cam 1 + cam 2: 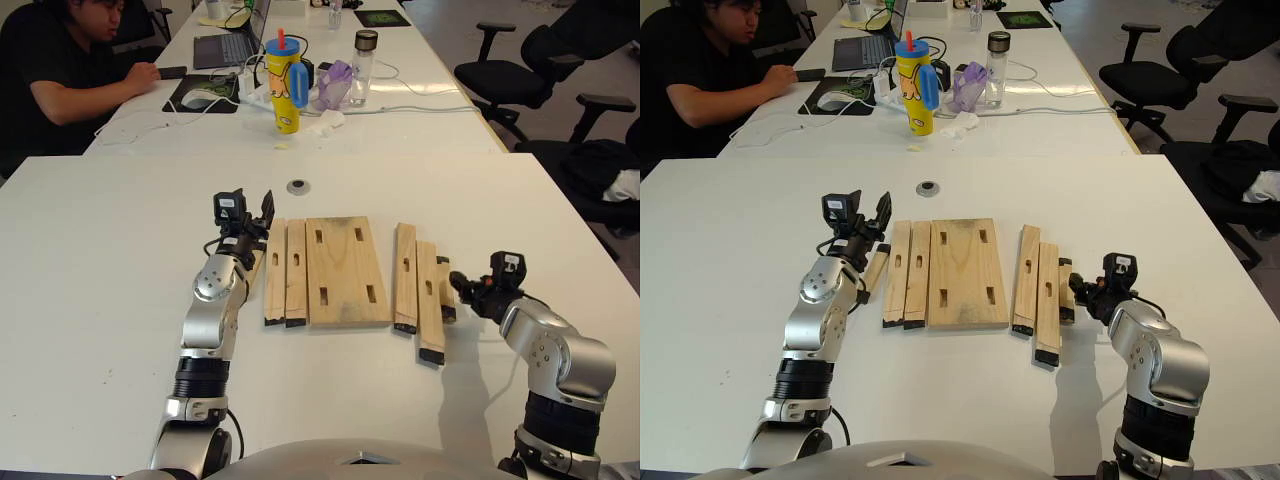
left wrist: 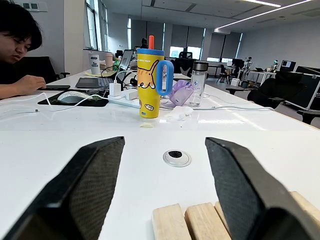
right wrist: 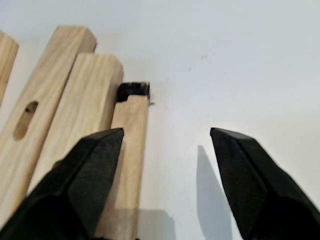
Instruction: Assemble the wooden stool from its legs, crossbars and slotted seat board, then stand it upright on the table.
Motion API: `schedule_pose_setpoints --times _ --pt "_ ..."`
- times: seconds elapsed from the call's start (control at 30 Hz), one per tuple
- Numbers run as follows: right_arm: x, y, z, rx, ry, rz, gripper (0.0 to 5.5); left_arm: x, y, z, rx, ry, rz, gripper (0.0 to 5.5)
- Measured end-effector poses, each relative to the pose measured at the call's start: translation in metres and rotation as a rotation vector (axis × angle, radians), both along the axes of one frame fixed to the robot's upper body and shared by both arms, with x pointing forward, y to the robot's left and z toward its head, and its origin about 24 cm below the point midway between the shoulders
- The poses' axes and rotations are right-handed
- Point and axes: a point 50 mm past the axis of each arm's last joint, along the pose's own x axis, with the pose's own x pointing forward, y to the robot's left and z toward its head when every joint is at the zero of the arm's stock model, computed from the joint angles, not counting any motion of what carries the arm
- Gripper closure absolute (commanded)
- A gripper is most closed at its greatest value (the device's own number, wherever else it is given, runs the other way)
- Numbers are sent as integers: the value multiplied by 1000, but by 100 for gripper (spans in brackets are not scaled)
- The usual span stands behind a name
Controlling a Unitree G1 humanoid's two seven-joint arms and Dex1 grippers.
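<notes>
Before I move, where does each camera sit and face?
Left eye view: head, facing forward-down at the seat board; left end effector and right end effector show.
Right eye view: same head, same scene.
Left wrist view: low over the table, facing the yellow cup between its open fingers.
Right wrist view: looking down on wooden bars between its open fingers.
Shared: yellow cup in eye and left wrist views.

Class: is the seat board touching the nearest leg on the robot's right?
Apart. The left eye view shows a strip of bare white table between the seat board and that leg.
</notes>
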Motion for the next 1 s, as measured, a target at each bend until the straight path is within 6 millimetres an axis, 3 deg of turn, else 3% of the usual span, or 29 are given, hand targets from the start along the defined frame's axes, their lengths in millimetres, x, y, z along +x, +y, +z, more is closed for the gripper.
schedule_pose_setpoints --times 0.5,1.0 --pt "-2 8 -6 -112 78 142 230 0 1 0 9 8 -8 248" --pt "6 16 -6 -115 33 200 453 2 6 1 -4 17 7 248"
